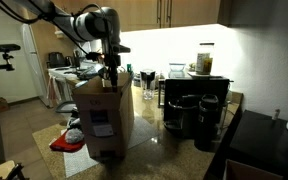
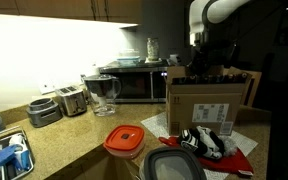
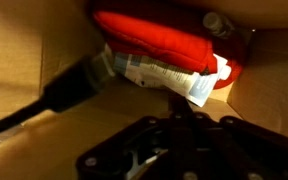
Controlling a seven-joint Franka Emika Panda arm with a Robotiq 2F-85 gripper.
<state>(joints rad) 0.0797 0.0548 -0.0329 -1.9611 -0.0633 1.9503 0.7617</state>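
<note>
- One cardboard box (image 1: pixel 104 120) stands on the counter (image 2: pixel 79 135). In both exterior views, the one gripper (image 1: pixel 111 72) reaches down into the box's open top.
- In the wrist view, three things lie inside the box: one red pouch (image 3: pixel 159 35), one small clear bottle by it, and one white packet (image 3: pixel 169 75) just beneath the pouch; one black cable plug hangs above them, near the camera.
- The fingers are pressed together with no gap. The packet's near corner lies right at their tips, but I cannot tell if they pinch it.
- Outside the box, one red-lidded tub (image 2: pixel 126 140) sits near it and one toaster (image 2: pixel 72 100) stands well apart.
</note>
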